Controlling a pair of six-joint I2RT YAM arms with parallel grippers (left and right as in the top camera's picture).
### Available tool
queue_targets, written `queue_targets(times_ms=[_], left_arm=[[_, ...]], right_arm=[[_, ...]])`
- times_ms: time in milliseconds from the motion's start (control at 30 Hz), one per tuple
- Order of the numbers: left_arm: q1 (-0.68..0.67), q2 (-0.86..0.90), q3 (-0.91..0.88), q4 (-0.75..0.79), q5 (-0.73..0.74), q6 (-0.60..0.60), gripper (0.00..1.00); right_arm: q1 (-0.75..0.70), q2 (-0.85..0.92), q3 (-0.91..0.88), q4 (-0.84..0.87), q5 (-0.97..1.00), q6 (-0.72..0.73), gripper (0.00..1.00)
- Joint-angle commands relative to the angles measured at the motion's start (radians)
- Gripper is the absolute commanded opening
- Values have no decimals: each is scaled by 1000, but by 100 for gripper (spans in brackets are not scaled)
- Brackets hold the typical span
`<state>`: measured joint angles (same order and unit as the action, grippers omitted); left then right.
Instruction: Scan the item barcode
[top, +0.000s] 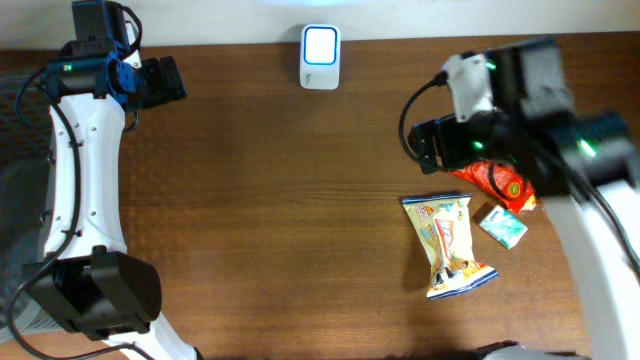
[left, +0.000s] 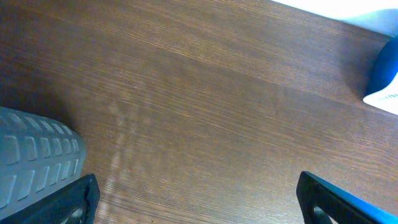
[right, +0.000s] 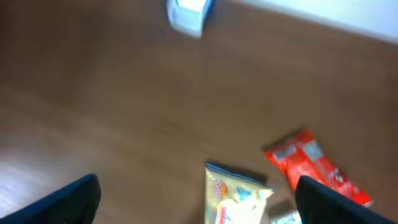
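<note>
A yellow snack bag (top: 450, 245) (right: 239, 199) lies flat on the wooden table at the right. Beside it lie a red packet (top: 492, 182) (right: 317, 167) and a small teal packet (top: 503, 228). The white scanner (top: 320, 57) (right: 186, 14) stands at the table's back edge; its blue side (left: 385, 71) shows in the left wrist view. My right gripper (top: 428, 148) (right: 199, 202) hangs open above the packets with nothing between its fingers. At the back left, my left gripper (top: 168, 82) (left: 199, 205) is open over bare wood.
A grey ribbed object (left: 37, 158) sits at the left edge of the left wrist view. Bare wooden table (top: 270, 200) stretches between the two arms. The right arm (top: 590, 200) covers part of the red packet.
</note>
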<state>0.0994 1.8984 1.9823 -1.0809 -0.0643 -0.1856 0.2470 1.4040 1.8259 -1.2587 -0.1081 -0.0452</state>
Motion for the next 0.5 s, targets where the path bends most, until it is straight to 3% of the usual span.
queue_targets(times_ms=[0,267,467], left_arm=[[2,7,18,1,-8,-12,99],[2,7,18,1,-8,-12,99],[2,7,18,1,-8,-12,99]], right_arm=[[22,-81,14,9,-15,72,99],[21,-114,14,-113,48,52,99],[-5,-113,-9,-90,106,84,99]])
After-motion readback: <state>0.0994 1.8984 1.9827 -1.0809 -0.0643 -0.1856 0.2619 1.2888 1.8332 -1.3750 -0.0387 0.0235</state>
